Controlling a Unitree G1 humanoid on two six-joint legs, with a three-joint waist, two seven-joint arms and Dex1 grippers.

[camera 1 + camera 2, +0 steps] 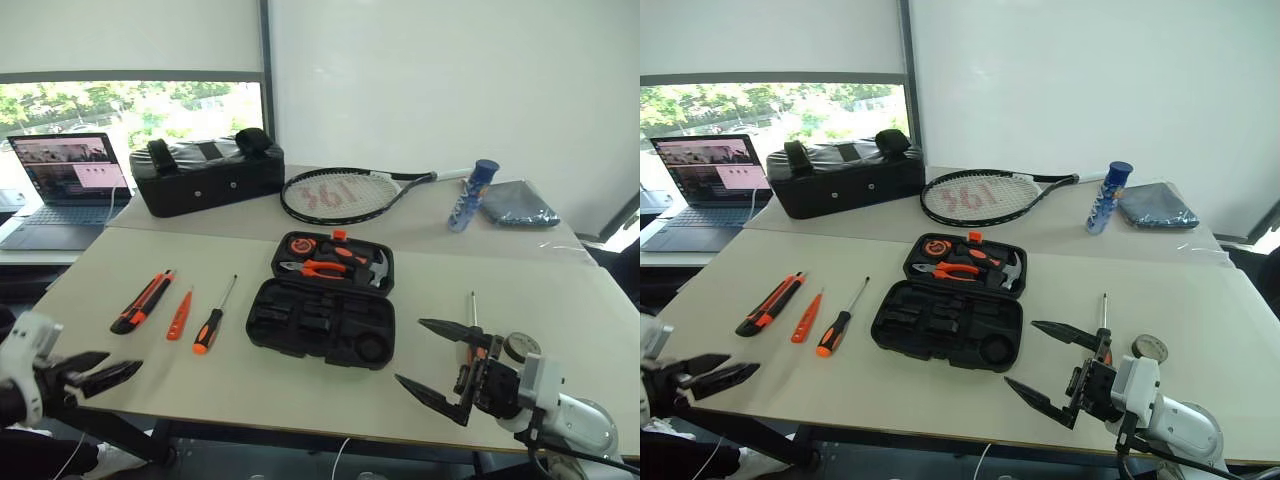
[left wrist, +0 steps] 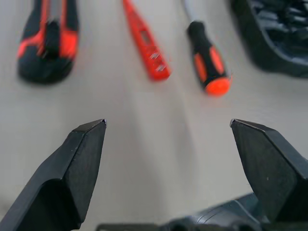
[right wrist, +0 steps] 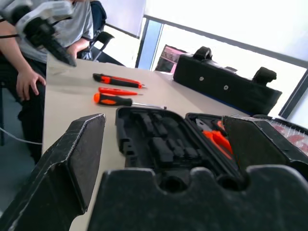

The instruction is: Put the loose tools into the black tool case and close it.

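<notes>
Black hard plastic forms the tool case (image 1: 322, 302), lying open at mid-table. Three loose tools lie left of it: utility knife (image 1: 141, 301), tester (image 1: 179, 313), screwdriver (image 1: 213, 318). A second screwdriver (image 1: 474, 325) lies right, behind the right gripper (image 1: 436, 361). The left gripper (image 1: 100, 368) hovers nearer the table edge than the three. Both grippers gape wide, empty. Risk: the slim tester probably slips from a loose pinch.

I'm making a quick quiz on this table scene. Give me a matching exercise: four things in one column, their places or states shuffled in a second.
1. tool case
2. tennis racket
3. laptop
4. utility knife

A. leftmost of three loose tools in a row
B. lying open, mid-table
C. beside the black bag
D. on the far left, screen lit

Pairs: 1-B, 2-C, 3-D, 4-A
</notes>
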